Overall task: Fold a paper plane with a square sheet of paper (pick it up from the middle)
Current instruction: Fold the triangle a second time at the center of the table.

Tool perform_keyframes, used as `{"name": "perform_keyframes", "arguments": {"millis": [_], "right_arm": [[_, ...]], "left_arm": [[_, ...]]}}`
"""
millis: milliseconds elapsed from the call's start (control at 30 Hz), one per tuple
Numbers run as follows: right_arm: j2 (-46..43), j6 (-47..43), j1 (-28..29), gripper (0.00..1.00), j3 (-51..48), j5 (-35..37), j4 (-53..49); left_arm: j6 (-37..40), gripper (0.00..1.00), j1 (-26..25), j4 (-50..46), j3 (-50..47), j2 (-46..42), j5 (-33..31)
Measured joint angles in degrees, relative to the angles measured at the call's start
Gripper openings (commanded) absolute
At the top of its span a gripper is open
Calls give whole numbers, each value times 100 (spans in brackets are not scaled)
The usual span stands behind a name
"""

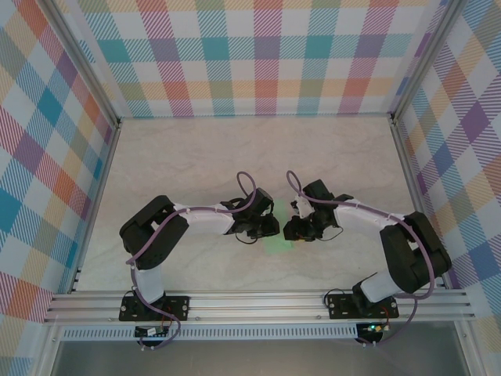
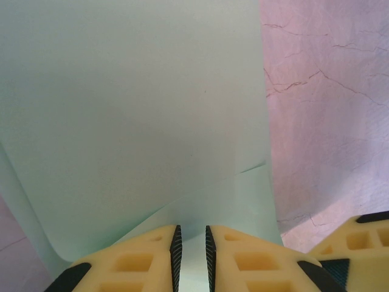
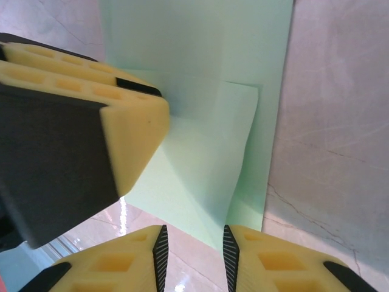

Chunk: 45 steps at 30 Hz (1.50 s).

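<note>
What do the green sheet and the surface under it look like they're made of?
The paper plane looks like thin matte paper, pale mint: it holds sharp creases and curls at one edge. The table looks hard and glossy, pale with dark marble-like veins and glare spots; stone or printed laminate, I cannot tell.

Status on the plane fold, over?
Left gripper nearly closed, paper plane under its fingertips, not gripped. Right gripper open at the paper's corner. Grippers crowd together over it.
</note>
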Motion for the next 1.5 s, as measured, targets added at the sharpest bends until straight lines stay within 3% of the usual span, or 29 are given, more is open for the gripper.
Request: {"name": "perform_keyframes", "arguments": {"millis": [133,400,633,967,1233,1500], "right_arm": [[170,-15,0,28,0,-55,61],[299,-15,0,9,2,-68,188],[437,-13,-7,3,2,-90,234],[466,448,-111,0,-146,-579,872],[116,1445,-111,1,-715,-763,1687],[-101,2031,-109,2,-984,-804,2170]], "left_arm": [[0,21,-2,-28,24,0,0],[2,22,-2,-39,26,0,0],[37,26,-2,-31,26,-22,-9],[37,30,-11,72,-35,-313,-55],[15,31,-22,-2,-149,-1056,-621],[-120,32,-24,-42,-348,-1067,-879]]}}
